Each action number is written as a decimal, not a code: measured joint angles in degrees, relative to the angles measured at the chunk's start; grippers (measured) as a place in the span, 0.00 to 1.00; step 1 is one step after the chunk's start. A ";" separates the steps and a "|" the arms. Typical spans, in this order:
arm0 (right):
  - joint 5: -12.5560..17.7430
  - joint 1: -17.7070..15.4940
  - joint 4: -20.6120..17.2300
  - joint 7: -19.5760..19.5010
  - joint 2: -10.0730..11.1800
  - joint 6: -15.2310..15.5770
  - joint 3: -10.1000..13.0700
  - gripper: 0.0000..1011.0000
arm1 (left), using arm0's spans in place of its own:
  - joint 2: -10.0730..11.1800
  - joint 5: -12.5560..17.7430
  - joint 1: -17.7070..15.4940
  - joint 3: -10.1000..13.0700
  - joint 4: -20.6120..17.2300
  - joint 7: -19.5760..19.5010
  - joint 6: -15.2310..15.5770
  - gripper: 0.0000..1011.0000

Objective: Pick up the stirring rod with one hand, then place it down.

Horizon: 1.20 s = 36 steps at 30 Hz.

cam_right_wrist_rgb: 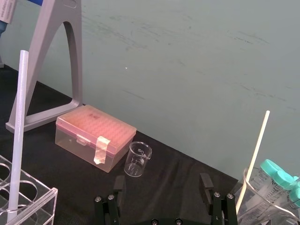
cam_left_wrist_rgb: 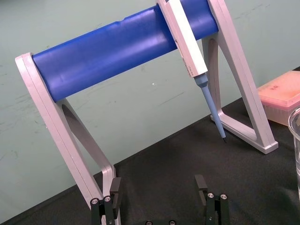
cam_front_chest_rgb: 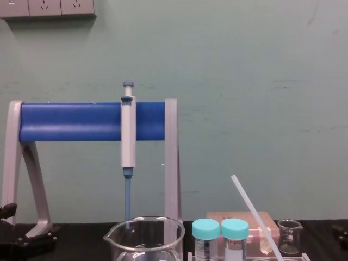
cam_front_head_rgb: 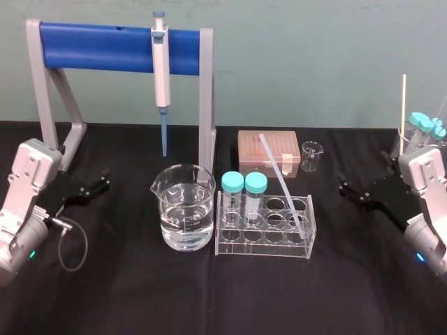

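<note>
Black table against a teal wall: the rod leans in the rack at centre, foot in a right-hand well, top tilting toward 11 o'clock. Left gripper at 9 o'clock and right gripper at 3 o'clock hover with jaws spread wide, holding nothing.

A pale green wall rises behind the black-covered bench; white power sockets sit high on it.
</note>
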 joint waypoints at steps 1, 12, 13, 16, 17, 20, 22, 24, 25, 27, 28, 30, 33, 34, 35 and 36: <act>0.00 0.00 0.00 0.00 0.00 0.00 0.00 0.99 | 0.00 0.00 0.00 0.00 0.00 0.00 0.00 0.99; 0.00 0.00 0.00 0.00 0.00 0.00 0.00 0.99 | 0.00 0.00 0.00 0.00 0.00 0.00 0.00 0.99; 0.00 0.00 0.00 0.00 0.00 0.00 0.00 0.99 | 0.00 0.00 0.00 0.00 0.00 0.00 0.00 0.99; 0.00 0.00 0.00 0.00 0.00 0.00 0.00 0.99 | 0.00 0.00 0.00 0.00 0.00 0.00 0.00 0.99; 0.00 0.00 0.00 0.00 0.00 0.00 0.00 0.99 | 0.00 0.00 0.00 0.00 0.00 0.00 0.00 0.99; 0.00 0.00 0.00 0.00 0.00 0.00 0.00 0.99 | 0.00 0.00 0.00 0.00 0.00 0.00 0.00 0.99; 0.00 0.00 0.00 0.00 0.00 0.00 0.00 0.99 | 0.00 0.00 0.00 0.00 0.00 0.00 0.00 0.99; 0.00 0.00 0.00 0.00 0.00 0.00 0.00 0.99 | 0.00 0.00 0.00 0.00 0.00 0.00 0.00 0.99; 0.00 0.00 0.00 0.00 0.00 0.00 0.00 0.99 | 0.00 0.00 0.00 0.00 0.00 0.00 0.00 0.99; 0.00 0.00 0.00 0.00 0.00 0.00 0.00 0.99 | 0.00 0.00 0.00 0.00 0.00 0.00 0.00 0.99; 0.00 0.00 0.00 0.00 0.00 0.00 0.00 0.99 | 0.00 0.00 0.00 0.00 0.00 0.00 0.00 0.99; 0.00 0.00 0.00 0.00 0.00 0.00 0.00 0.99 | 0.00 0.00 0.00 0.00 0.00 0.00 0.00 0.99; 0.00 0.00 0.00 0.00 0.00 0.00 0.00 0.99 | 0.00 0.00 0.00 0.00 0.00 0.00 0.00 0.99; 0.00 0.00 0.00 0.00 0.00 0.00 0.00 0.99 | 0.00 0.00 0.00 0.00 0.00 0.00 0.00 0.99; 0.00 0.00 0.00 0.00 0.00 0.00 0.00 0.99 | 0.00 0.00 0.00 0.00 0.00 0.00 0.00 0.99; 0.00 0.00 0.00 0.00 0.00 0.00 0.00 0.99 | 0.00 0.00 0.00 0.00 0.00 0.00 0.00 0.99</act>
